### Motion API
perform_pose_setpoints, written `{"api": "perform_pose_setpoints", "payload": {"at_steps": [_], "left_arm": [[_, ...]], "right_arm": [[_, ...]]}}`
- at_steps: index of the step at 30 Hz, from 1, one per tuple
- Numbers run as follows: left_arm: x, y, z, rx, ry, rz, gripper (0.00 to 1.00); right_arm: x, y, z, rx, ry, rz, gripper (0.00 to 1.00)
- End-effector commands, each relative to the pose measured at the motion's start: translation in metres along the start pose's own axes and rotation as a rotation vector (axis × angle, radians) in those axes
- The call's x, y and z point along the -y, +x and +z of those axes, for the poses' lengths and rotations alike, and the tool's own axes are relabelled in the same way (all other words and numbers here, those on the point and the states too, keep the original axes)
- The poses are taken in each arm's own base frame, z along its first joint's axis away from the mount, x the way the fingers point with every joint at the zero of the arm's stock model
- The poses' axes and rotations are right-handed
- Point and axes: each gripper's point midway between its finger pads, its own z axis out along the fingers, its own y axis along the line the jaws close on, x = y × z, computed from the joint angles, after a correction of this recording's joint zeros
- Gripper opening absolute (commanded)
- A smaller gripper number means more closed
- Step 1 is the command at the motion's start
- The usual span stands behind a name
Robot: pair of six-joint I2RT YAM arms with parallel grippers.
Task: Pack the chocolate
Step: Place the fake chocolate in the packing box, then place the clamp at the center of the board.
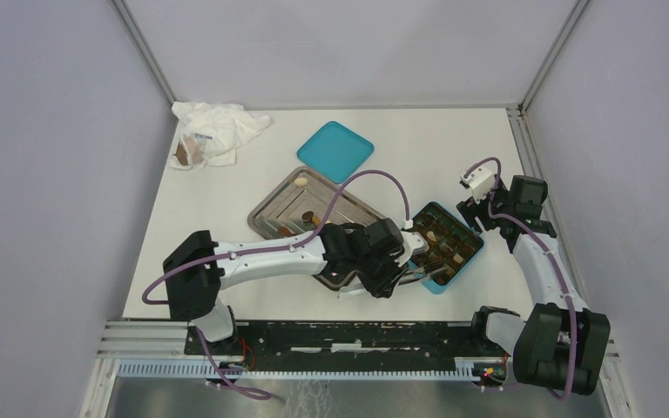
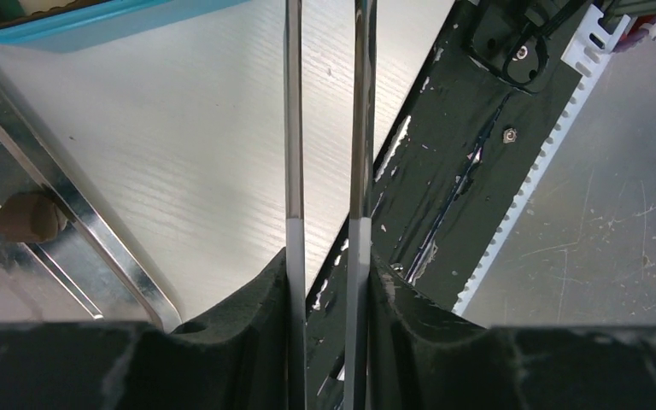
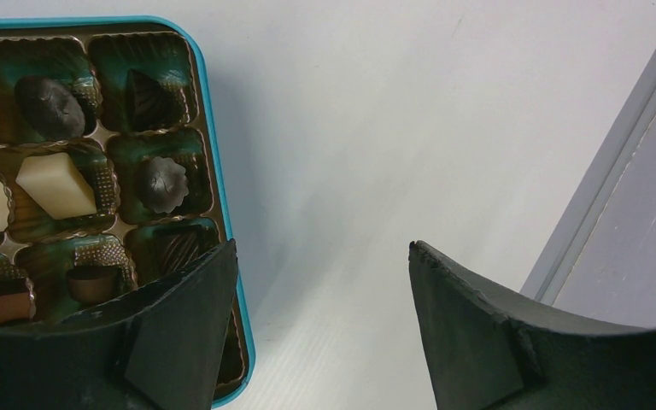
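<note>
The teal box [image 1: 466, 258] holds several chocolates in brown cells; the right wrist view shows a dark piece [image 3: 49, 107], a cream-white block [image 3: 55, 184] and a dark round piece [image 3: 164, 184]. The steel tray [image 1: 272, 207] carries a cream piece [image 1: 300, 181] and a brown piece [image 1: 308, 216]. My left gripper [image 1: 403, 252] is shut on steel tongs [image 2: 294, 128], between the tray and the box. The tong blades stand slightly apart with their tips out of view. A brown chocolate [image 2: 27, 216] lies on the tray [image 2: 94, 231]. My right gripper [image 3: 323, 248] is open and empty beside the box's right edge.
The teal lid [image 1: 335, 150] lies behind the tray. A white wrinkly bag [image 1: 218, 129] with a brown lump sits at the back left. The black base rail [image 1: 357, 335] runs along the near edge. A metal frame post [image 3: 615, 171] stands right of my right gripper.
</note>
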Motion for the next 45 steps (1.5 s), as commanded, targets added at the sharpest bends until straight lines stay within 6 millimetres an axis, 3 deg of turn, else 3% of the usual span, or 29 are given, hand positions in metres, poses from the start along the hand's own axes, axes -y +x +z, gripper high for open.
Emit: {"api": "perform_pose_setpoints", "payload": {"at_steps": [1,9,15,20,24,28,33,45], "left_arm": [[0.004,-0.036,-0.023,0.162,-0.01,0.02,0.35],[-0.026,-0.05,-0.062,0.328,-0.079,-0.068,0.29],[-0.091,-0.043,-0.102,0.427,-0.26,-0.195,0.29],[-0.168,-0.01,-0.142,0.444,-0.515,-0.334,0.29],[-0.214,0.019,-0.165,0.409,-0.705,-0.436,0.29],[-0.248,0.046,-0.184,0.326,-0.863,-0.513,0.29],[-0.289,0.076,-0.209,0.303,-0.931,-0.628,0.28],[-0.36,0.142,-0.216,0.314,-0.838,-0.948,0.26]], "right_arm": [[0.002,-0.007,0.0,0.029,0.002,-0.004,0.79],[0.001,-0.009,-0.001,0.038,-0.004,-0.007,0.79],[0.0,-0.01,-0.002,0.046,-0.008,-0.01,0.79],[-0.001,-0.011,-0.003,0.051,-0.014,-0.01,0.79],[-0.002,-0.012,-0.003,0.054,-0.018,-0.011,0.79],[-0.003,-0.013,-0.003,0.058,-0.023,-0.012,0.79],[-0.005,-0.013,-0.003,0.062,-0.035,-0.011,0.79],[-0.01,-0.019,-0.006,0.087,-0.061,-0.017,0.79]]}}
